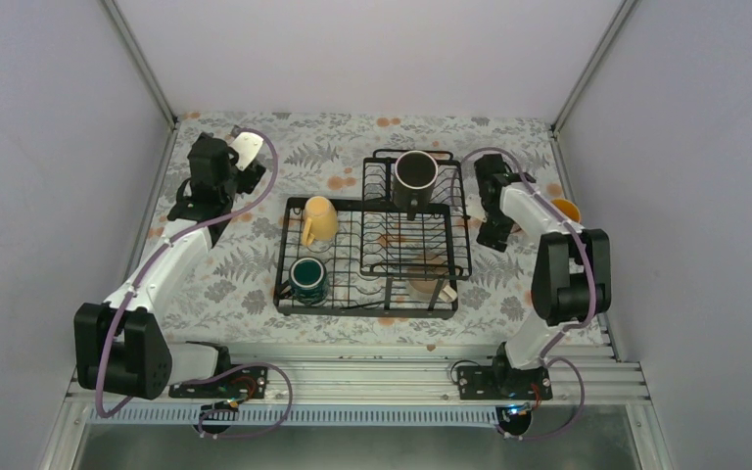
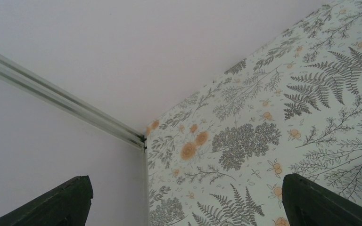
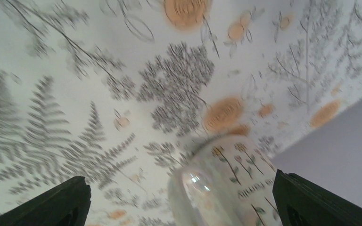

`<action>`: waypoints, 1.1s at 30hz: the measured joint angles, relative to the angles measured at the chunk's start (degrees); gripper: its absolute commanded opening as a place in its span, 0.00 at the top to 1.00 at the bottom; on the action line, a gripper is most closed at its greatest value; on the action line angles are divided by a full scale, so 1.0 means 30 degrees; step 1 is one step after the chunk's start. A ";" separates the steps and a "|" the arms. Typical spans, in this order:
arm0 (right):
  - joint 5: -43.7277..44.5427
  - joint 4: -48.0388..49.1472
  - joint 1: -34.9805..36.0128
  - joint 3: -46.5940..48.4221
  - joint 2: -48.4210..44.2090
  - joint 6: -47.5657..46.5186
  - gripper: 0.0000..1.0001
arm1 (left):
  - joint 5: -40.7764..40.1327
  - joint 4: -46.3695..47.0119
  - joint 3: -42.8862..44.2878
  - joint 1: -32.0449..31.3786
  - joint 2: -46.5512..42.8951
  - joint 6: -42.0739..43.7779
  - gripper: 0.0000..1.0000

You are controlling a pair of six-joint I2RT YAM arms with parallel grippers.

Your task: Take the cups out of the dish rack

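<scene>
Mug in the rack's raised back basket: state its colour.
The mug is black, best seen in the top external view.

Black wire dish rack [image 1: 357, 245] mid-table. In it: black mug [image 1: 416, 174] upright in raised far basket, pale yellow mug [image 1: 319, 219] upside down far-left, teal mug [image 1: 306, 277] upside down near-left, cream mug [image 1: 428, 277] near-right. Orange-lined white mug [image 1: 565, 209] on table, right of rack.

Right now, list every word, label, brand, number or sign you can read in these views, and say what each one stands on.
No text can be read in any view.
white mug, right wrist view: a line of lettering beneath its printed flowers, too blurred to read.
dish rack, top view: no label or lettering shows on it.
Elsewhere: only fern and flower patterns, no words or numbers.
</scene>
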 measured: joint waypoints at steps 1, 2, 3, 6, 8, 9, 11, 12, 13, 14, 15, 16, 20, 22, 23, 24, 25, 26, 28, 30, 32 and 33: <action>-0.0663 0.0015 -0.0102 0.0000 -0.0109 0.0197 0.00 | 0.0000 -0.0087 0.0044 0.0000 0.0000 -0.0007 0.00; -0.1610 0.0007 -0.0306 0.0000 -0.0233 0.0415 0.00 | 0.0007 -0.0153 0.0087 0.0000 0.0000 -0.0022 0.00; -0.2441 -0.0015 -0.0546 0.0000 -0.0401 0.0561 0.00 | 0.0007 -0.0226 0.0131 0.0000 -0.0015 -0.0029 0.00; -0.5501 -0.0007 -0.1676 -0.0102 -0.1515 0.0670 0.00 | 0.0007 -0.0386 0.0197 0.0000 -0.0095 -0.0022 0.00; -0.7635 0.0168 -0.2492 -0.0656 -0.3089 0.0568 0.00 | 0.0000 -0.0474 0.0204 0.0000 -0.0175 -0.0022 0.00; -0.8437 0.0182 -0.2798 -0.0969 -0.3825 0.0466 0.00 | 0.0000 -0.0532 0.0204 0.0000 -0.0240 -0.0036 0.00; -1.0018 0.0335 -0.3242 -0.1938 -0.5355 0.0240 0.01 | 0.0000 -0.0663 0.0233 0.0000 -0.0299 -0.0066 0.00; -1.0681 0.0321 -0.3264 -0.2426 -0.5931 0.0138 0.03 | 0.0000 -0.0765 0.0255 0.0000 -0.0321 -0.0095 0.00; -1.1482 0.0255 -0.3249 -0.2994 -0.6484 0.0000 0.05 | 0.0000 -0.0838 0.0284 -0.0007 -0.0350 -0.0138 0.00; -1.2305 0.0095 -0.3235 -0.3585 -0.6951 -0.0146 0.07 | 0.0000 -0.0925 0.0313 -0.0007 -0.0364 -0.0182 0.00; -1.3092 -0.0168 -0.3228 -0.4116 -0.7322 -0.0248 0.08 | 0.0000 -0.0962 0.0313 -0.0007 -0.0386 -0.0284 0.00; -1.3573 -0.0299 -0.3228 -0.4430 -0.7548 -0.0342 0.12 | 0.0000 -0.0998 0.0313 -0.0007 -0.0408 -0.0328 0.00; -1.5934 -0.1049 -0.3242 -0.6360 -0.9311 -0.0758 0.20 | -0.0007 -0.1246 0.0313 -0.0022 -0.0452 -0.0532 0.00; -1.6538 -0.1304 -0.3264 -0.7067 -1.0163 -0.0889 0.24 | -0.0015 -0.1275 0.0313 -0.0029 -0.0452 -0.0583 0.00; -1.6808 -0.1435 -0.3279 -0.7366 -1.0499 -0.0984 0.24 | -0.0022 -0.1275 0.0313 -0.0036 -0.0452 -0.0605 0.00; -1.7107 -0.1537 -0.3279 -0.7643 -1.0746 -0.1035 0.24 | -0.0022 -0.1282 0.0313 -0.0036 -0.0452 -0.0634 0.00; -1.7427 -0.1625 -0.3286 -0.7912 -1.0921 -0.1093 0.24 | -0.0044 -0.1275 0.0313 -0.0036 -0.0452 -0.0648 0.00; -1.7631 -0.1741 -0.3293 -0.8102 -1.1030 -0.1166 0.24 | -0.0058 -0.1282 0.0313 -0.0036 -0.0452 -0.0656 0.00; -1.8141 -0.1785 -0.3293 -0.8597 -1.1395 -0.1275 0.22 | -0.0102 -0.1282 0.0321 -0.0044 -0.0452 -0.0685 0.00; -1.8644 -0.1756 -0.3293 -0.9289 -1.2131 -0.1355 0.22 | -0.0153 -0.1275 0.0321 -0.0044 -0.0452 -0.0707 0.00; -1.9001 -0.1705 -0.3293 -0.9836 -1.2815 -0.1370 0.21 | -0.0197 -0.1282 0.0328 -0.0044 -0.0452 -0.0699 0.00; -1.9139 -0.1647 -0.3293 -1.0054 -1.3078 -0.1377 0.20 | -0.0219 -0.1282 0.0328 -0.0044 -0.0452 -0.0699 0.00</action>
